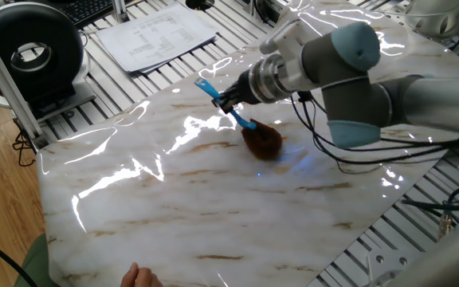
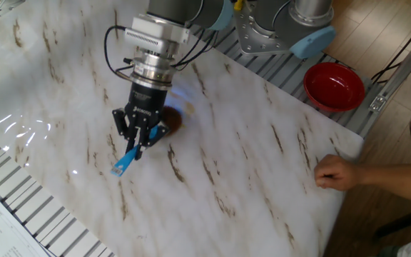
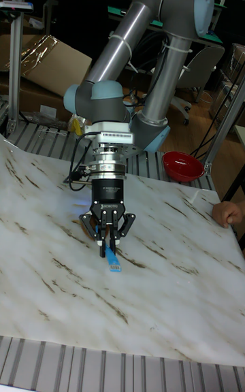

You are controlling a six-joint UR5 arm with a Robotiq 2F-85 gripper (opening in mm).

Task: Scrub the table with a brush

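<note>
Brush (image 1: 260,140) handle between hand (image 2: 138,139) fingers

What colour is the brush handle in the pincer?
Bright blue; the brush handle shows best in one fixed view, sticking out past the pincer.

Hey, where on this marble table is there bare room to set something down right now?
The table lies bare between the gripper holding the brush and the person's hand at its edge. The stretch toward the papers is bare too. It is crowded only around the brush.
</note>
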